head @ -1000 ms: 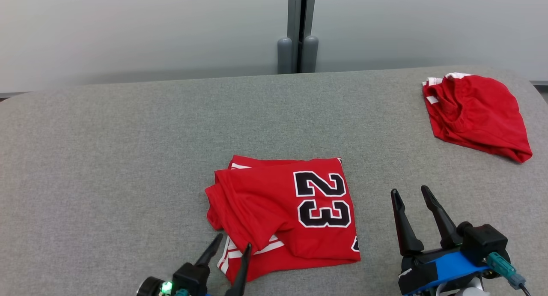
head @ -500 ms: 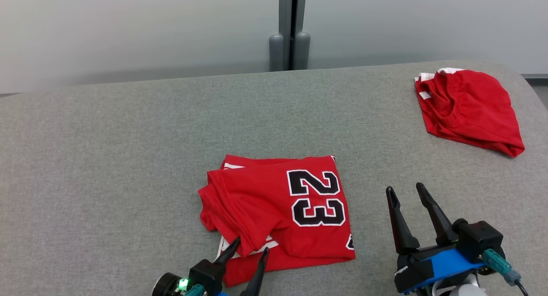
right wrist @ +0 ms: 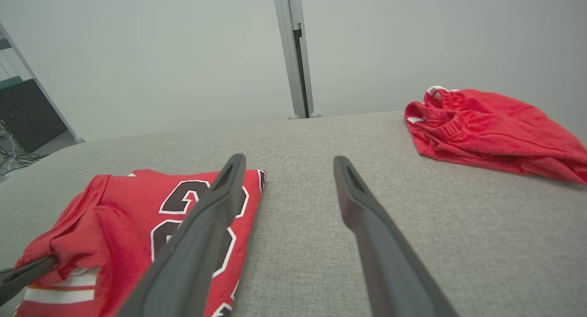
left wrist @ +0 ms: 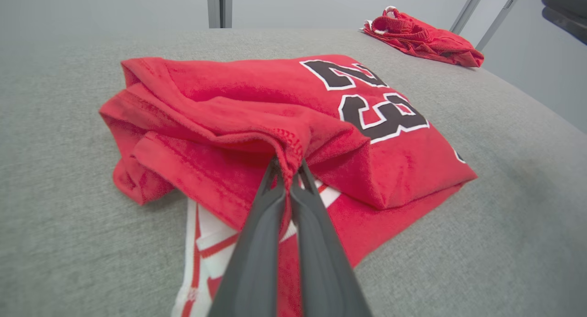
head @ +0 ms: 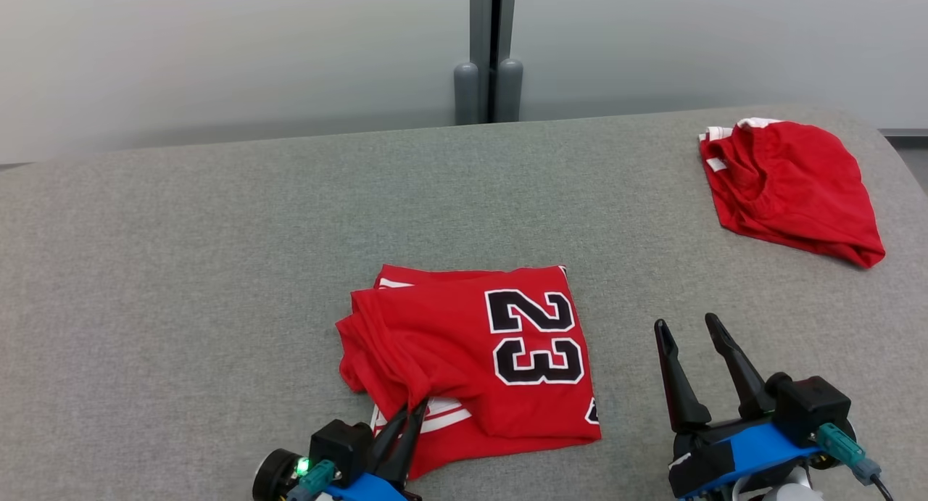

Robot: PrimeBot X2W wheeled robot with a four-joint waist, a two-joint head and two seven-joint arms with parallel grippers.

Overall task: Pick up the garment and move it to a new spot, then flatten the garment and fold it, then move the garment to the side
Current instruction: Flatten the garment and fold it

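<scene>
**Pinching the jersey (head: 471,356) at its near fold with the left gripper (left wrist: 288,164)**

Both dark fingers (left wrist: 257,243) of the left gripper lie pressed together, with a bunched hem of red cloth caught between their tips. In the left wrist view the pinched fold rises into a small peak right at the tips. The layers of the jersey fan out from it to either side. Under the fingers, nearer than the tips, a white-and-red striped trim (left wrist: 202,243) lies flat on the grey padded surface (head: 217,269). Beyond the tips the jersey sits folded into a rough square. Its top layer carries the black, white-edged number 23 (head: 536,338), ahead and to the right of the tips. The folds to the left of the tips are loose and rumpled, while the edge to their right runs straighter.

The right gripper (head: 686,323) has its fingers (right wrist: 197,243) spread wide, with bare grey surface showing between them. It sits apart from the jersey. In the right wrist view the jersey's right edge lies just off the inner side of the left-hand finger. That view also catches a finger of the left gripper at the cloth's near corner. The right gripper's tips do not touch the surface.

Far beyond the right gripper's tips and off to their right, a second red garment (head: 790,193) with white trim lies crumpled near the surface's far right corner, well apart from the jersey. Straight ahead past both pairs of fingers, beyond the surface's far edge, a grey post (head: 487,51) stands against a pale wall (head: 217,51).
</scene>
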